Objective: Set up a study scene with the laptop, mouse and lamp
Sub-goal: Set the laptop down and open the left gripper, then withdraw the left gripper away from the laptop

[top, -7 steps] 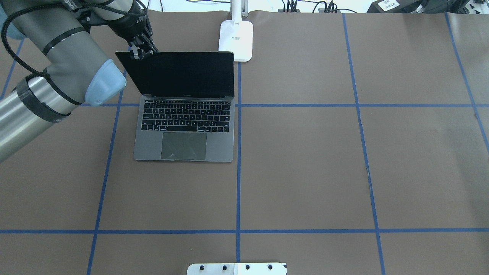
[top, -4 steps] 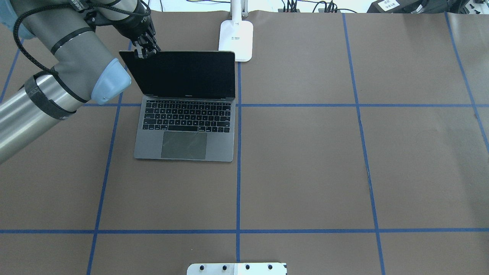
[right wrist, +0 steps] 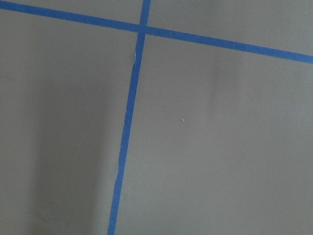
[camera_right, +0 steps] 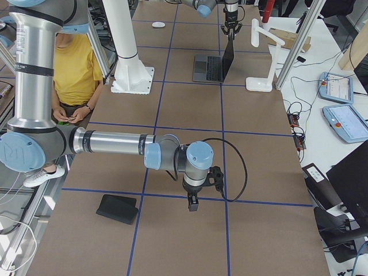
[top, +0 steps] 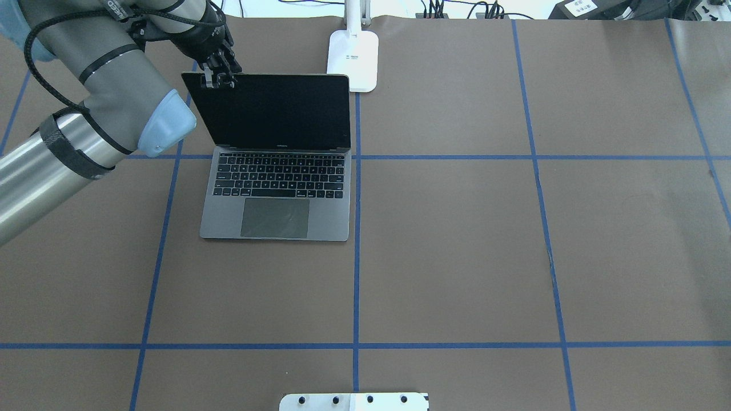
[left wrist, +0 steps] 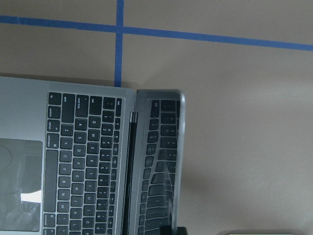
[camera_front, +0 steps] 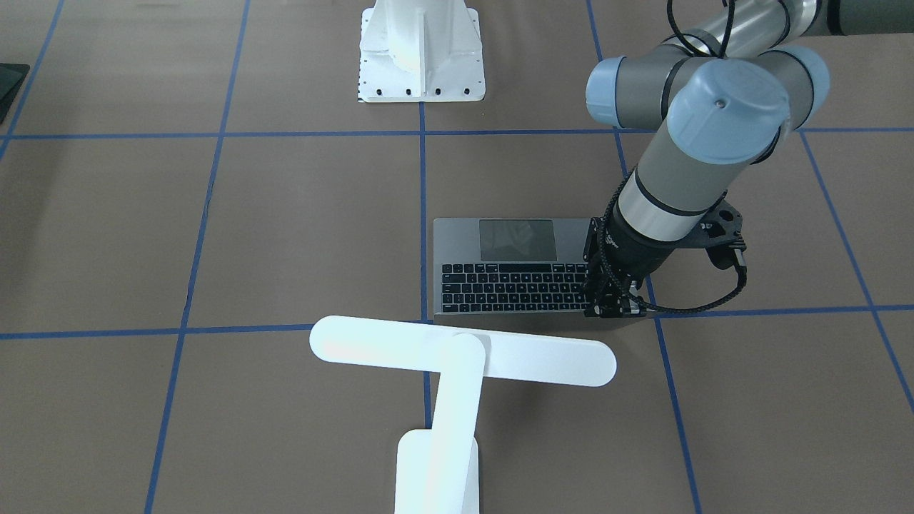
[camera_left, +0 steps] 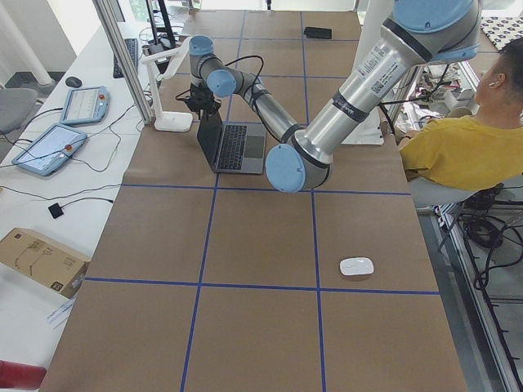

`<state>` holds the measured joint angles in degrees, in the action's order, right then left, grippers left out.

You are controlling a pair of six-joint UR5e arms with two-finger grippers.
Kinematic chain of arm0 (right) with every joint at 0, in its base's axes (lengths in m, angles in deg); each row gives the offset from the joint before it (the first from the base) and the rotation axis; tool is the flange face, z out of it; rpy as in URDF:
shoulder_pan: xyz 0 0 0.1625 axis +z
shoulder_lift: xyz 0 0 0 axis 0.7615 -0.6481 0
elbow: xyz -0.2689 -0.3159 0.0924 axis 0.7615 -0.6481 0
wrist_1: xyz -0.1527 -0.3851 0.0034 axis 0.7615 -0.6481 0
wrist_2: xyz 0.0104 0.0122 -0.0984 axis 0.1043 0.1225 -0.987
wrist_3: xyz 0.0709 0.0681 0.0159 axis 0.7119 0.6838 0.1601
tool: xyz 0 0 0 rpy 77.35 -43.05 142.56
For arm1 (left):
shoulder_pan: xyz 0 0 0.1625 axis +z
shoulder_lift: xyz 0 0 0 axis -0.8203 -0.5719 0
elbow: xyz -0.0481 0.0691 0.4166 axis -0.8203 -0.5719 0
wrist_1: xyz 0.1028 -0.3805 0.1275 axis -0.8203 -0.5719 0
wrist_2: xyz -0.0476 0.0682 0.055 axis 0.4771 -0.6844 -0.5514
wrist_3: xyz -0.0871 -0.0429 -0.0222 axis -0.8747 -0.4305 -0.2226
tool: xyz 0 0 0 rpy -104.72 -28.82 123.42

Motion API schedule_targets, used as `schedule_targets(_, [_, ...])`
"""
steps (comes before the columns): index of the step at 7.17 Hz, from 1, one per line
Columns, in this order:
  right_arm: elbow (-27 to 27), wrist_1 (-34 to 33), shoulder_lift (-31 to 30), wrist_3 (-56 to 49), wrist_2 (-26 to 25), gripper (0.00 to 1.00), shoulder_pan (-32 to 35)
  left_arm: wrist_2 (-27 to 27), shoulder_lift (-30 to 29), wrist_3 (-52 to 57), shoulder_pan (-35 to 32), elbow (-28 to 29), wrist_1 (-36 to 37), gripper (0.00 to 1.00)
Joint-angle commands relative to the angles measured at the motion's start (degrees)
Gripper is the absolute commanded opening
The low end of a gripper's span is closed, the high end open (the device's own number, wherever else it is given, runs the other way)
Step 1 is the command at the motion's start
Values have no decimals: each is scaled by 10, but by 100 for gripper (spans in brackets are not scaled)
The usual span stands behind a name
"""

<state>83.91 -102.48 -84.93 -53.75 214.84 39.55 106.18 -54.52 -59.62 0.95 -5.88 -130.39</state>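
**Left tool [top: 217, 79], narrow, opening to let go of the top corner of the laptop [top: 274, 219] screen, which stands roughly upright.**
The corner grip likely served to set the viewing angle. Lamp [camera_front: 463, 351] stands near the tool, just past the screen, probably to light the keys. Mouse [camera_left: 356, 266] lies well apart on the tabletop [top: 457, 257], not yet placed. Right tool [camera_right: 192, 205]: opening cannot be told. Key legends "command" and "option" are legible; the lamp-base label is too small.
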Motion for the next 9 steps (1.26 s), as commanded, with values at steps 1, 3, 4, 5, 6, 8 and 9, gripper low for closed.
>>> schedule_targets(1, [0, 0, 0, 0, 0, 100, 0, 1, 0, 14, -1, -7, -2, 100])
schedule_targets(3, [0, 0, 1, 0, 0, 100, 0, 5, 17, 75, -7, -57, 4, 100])
schedule_targets(4, [0, 0, 1, 0, 0, 100, 0, 5, 53, 133, -7, -104, 5, 100])
schedule_targets(5, [0, 0, 2, 0, 0, 100, 0, 5, 98, 236, -9, -169, 14, 100])
schedule_targets(6, [0, 0, 2, 0, 0, 100, 0, 6, 154, 354, -11, -235, 22, 100])
schedule_targets(8, [3, 1, 5, 0, 0, 100, 0, 35, 225, 555, -18, -318, 79, 100])
schedule_targets(9, [6, 2, 7, -1, 0, 100, 0, 63, 253, 643, -36, -346, 104, 100])
